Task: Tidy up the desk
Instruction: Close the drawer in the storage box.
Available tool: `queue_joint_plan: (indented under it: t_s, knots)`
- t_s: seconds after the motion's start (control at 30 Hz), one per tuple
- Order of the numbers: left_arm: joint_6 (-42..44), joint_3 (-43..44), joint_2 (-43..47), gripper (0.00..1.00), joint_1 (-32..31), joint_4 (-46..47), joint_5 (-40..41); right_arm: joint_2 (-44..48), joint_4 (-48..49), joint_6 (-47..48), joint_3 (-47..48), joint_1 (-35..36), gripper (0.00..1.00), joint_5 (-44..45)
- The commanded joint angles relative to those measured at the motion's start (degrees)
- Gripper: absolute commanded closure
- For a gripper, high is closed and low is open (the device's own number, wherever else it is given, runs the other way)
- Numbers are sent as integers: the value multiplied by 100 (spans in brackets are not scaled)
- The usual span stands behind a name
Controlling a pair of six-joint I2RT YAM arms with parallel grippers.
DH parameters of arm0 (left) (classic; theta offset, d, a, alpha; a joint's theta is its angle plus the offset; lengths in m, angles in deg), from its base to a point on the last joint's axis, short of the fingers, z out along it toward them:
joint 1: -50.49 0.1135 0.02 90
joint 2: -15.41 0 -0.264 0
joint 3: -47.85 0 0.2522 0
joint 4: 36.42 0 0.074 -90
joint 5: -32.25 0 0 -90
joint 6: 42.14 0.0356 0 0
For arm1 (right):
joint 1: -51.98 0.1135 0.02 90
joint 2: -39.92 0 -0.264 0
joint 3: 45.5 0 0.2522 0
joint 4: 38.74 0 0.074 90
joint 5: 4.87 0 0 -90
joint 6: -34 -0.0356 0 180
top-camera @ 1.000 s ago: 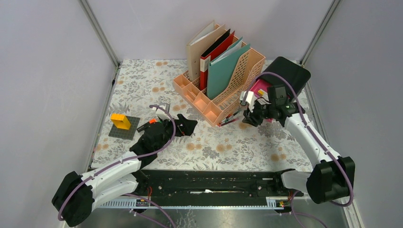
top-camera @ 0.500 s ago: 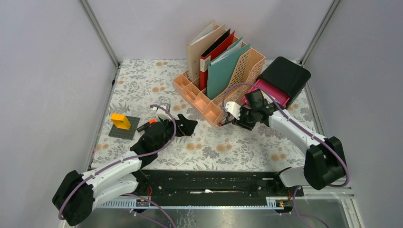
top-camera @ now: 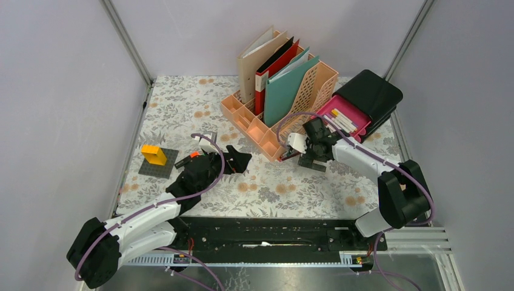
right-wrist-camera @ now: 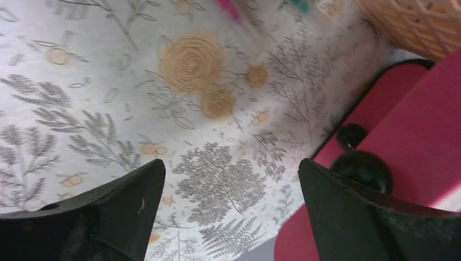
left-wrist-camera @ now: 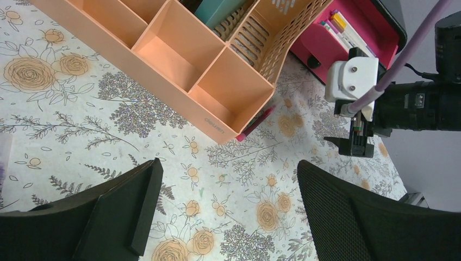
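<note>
The desk (top-camera: pixel 182 109) is a floral cloth-covered tabletop. My left gripper (top-camera: pixel 237 162) hovers open over its middle, and the left wrist view shows only cloth between its fingers (left-wrist-camera: pixel 130 206). My right gripper (top-camera: pixel 313 162) is low over the cloth between the peach file rack (top-camera: pixel 273 115) and the open pink drawer (top-camera: pixel 345 118) of a black box (top-camera: pixel 376 91). Its jaws stand wide apart with nothing held. In the right wrist view the drawer's black knob (right-wrist-camera: pixel 361 169) sits just beside the right finger. The drawer holds several pens.
Loose pens (top-camera: pixel 292 151) lie against the rack's front corner; a red one (left-wrist-camera: pixel 254 124) shows in the left wrist view. A yellow brick (top-camera: pixel 154 154) stands on a dark baseplate (top-camera: pixel 159 167) at the left. Folders fill the rack. Grey walls frame the desk.
The right gripper moved left and down from the black box, the pink drawer came further out with it, and its jaws opened wide. The left arm stayed still.
</note>
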Motion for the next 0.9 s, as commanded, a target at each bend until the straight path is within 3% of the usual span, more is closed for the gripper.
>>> queue_joint_plan:
  t_s: [0.0,0.5,0.63,0.77,0.87]
  knots:
    - [-29,97,25,1,37,324,7,167,604,-27,124,-26,0,1061]
    - [-37,142,-33,1,54,329,-37,452,1663,-32,4,-229,0,2186]
    - [-29,148,-26,1,55,325,-44,600,1739,-103,-14,-460,0,2015]
    - [-23,174,-43,1,62,336,-56,843,1089,-534,287,-621,0,918]
    - [-6,192,-57,1,69,346,-71,882,834,-506,470,-654,0,710]
